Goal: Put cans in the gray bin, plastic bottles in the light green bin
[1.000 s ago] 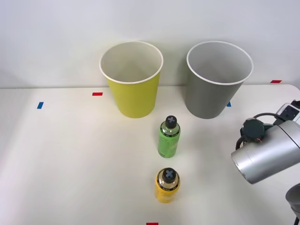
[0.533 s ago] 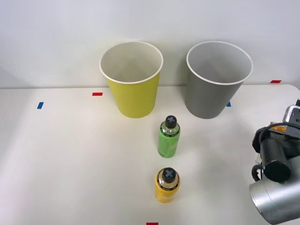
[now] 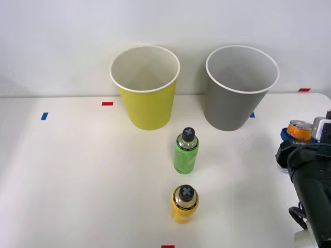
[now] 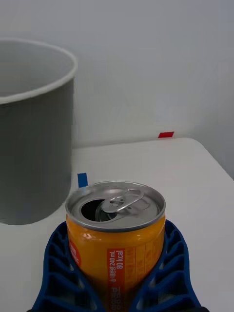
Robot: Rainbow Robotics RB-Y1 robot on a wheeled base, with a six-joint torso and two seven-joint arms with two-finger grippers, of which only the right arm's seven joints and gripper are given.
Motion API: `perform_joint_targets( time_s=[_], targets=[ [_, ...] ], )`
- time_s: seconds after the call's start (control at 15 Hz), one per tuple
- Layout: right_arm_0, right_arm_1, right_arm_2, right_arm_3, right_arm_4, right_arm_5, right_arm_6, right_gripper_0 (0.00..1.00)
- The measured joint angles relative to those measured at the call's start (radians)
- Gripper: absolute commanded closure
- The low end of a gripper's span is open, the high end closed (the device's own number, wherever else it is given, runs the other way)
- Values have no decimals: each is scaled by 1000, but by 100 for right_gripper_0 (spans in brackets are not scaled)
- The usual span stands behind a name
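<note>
You are in the carry step: your right gripper point(image 4: 117, 287) grasps the slim orange metal can point(image 4: 115, 234) between its blue ribbed fingers point(image 4: 61, 273), near the table's right edge, beside the large gray cup-shaped bin point(image 3: 240, 88). The can stands upright, long axis vertical, opened silver end up. Next, I think, you must lift it above the white rim and release it inside.

White table point(image 3: 77, 170) bears light green bin point(image 3: 147, 103), gray bin point(image 3: 232, 106); green bottle point(image 3: 186, 152), yellow bottle point(image 3: 184, 204).
</note>
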Motion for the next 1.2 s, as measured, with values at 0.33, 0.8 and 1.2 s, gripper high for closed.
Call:
perform_joint_targets(
  time_s=[0.33,0.8,1.2],
  targets=[
    [58,39,-48,0,40,-270,-33,100],
    [21,123,-110,0,-43,-578,-49,100],
    [-182,201,-132,22,-211,-599,-38,100]
  ],
)
